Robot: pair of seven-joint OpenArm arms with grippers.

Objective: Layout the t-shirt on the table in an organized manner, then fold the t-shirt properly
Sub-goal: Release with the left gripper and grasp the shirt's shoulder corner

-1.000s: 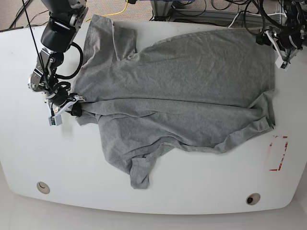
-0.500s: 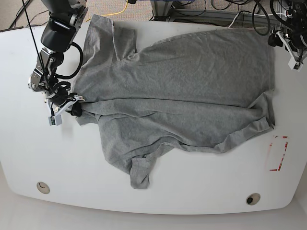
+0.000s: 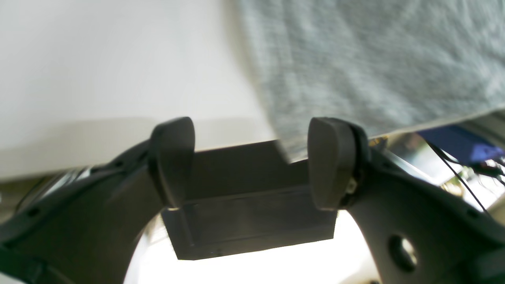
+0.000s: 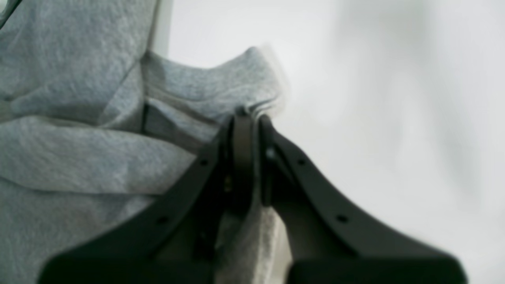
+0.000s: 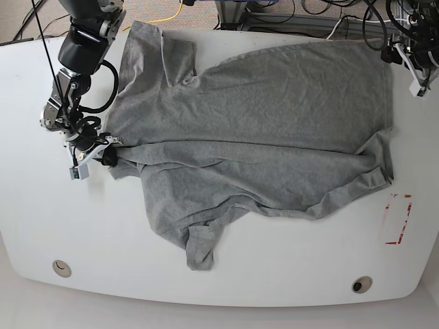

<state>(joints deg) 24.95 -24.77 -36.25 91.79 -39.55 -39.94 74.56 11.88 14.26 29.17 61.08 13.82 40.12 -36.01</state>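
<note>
The heather-grey t-shirt (image 5: 260, 130) lies spread and wrinkled across the white table (image 5: 68, 219), one sleeve pointing to the near edge. On the base view's left my right gripper (image 5: 105, 153) is shut on a bunched fold at the shirt's left edge. The right wrist view shows that right gripper (image 4: 246, 118) pinching a ridge of t-shirt (image 4: 79, 138) cloth. At the far right corner my left gripper (image 5: 414, 74) hovers open, just off the shirt's corner. In the left wrist view the left gripper (image 3: 252, 157) holds nothing, with the t-shirt (image 3: 355, 59) hem ahead of it.
A red dashed rectangle (image 5: 398, 219) is marked near the table's right edge. Two round grommet holes (image 5: 62, 268) (image 5: 361, 284) sit along the near edge. Cables and equipment (image 5: 274, 10) crowd the space beyond the far edge.
The left arm has drawn back to the right and slightly up, away from the shirt's far right corner. The right gripper and the shirt have stayed put.
</note>
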